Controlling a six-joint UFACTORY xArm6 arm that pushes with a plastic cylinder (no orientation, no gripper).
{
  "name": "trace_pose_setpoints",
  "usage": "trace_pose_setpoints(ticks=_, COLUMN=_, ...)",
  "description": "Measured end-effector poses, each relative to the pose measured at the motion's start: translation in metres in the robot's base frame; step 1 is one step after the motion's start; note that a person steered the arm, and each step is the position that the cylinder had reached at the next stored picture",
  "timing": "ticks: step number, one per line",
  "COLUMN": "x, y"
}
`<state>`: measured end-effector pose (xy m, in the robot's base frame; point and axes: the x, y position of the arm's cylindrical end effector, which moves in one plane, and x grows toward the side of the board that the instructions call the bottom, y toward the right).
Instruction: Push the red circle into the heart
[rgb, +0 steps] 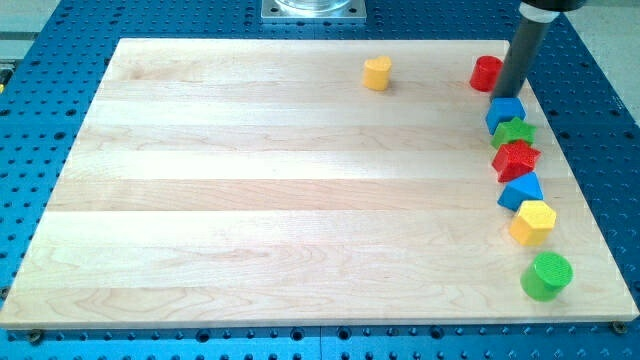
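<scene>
One red circle (486, 73) near the board's top right; my tip (505, 94) touches its right side, no claw fitted, nothing clamped; yellow heart (377, 73) well apart to the left; best push straight leftward, centred, clear of blue block (506, 113) below.

The dark rod hides the right edge of the red circle (486, 73) at the far right of the worktop (250, 200), so whether my tip (507, 94) touches it cannot be told. The rod's upper end is cut off by the view's top. My tip stands just behind the blue block (505, 112), perhaps hiding a bit of its far edge. In the crowded column on the right, the green star (516, 131) is partly covered by the red star (516, 159). The grey metal plate (313, 10) at the far side is cut by the view's top.
</scene>
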<state>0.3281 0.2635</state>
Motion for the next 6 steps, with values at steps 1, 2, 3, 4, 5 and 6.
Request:
trace_pose_setpoints(ticks=1, x=-0.029, y=0.012)
trace_pose_setpoints(ticks=2, x=-0.058, y=-0.021)
trace_pose_setpoints(ticks=3, x=-0.060, y=-0.088)
trace_pose_setpoints(ticks=4, x=-0.070, y=-0.073)
trace_pose_setpoints(ticks=5, x=-0.094, y=-0.106)
trace_pose_setpoints(ticks=6, x=-0.071, y=-0.159)
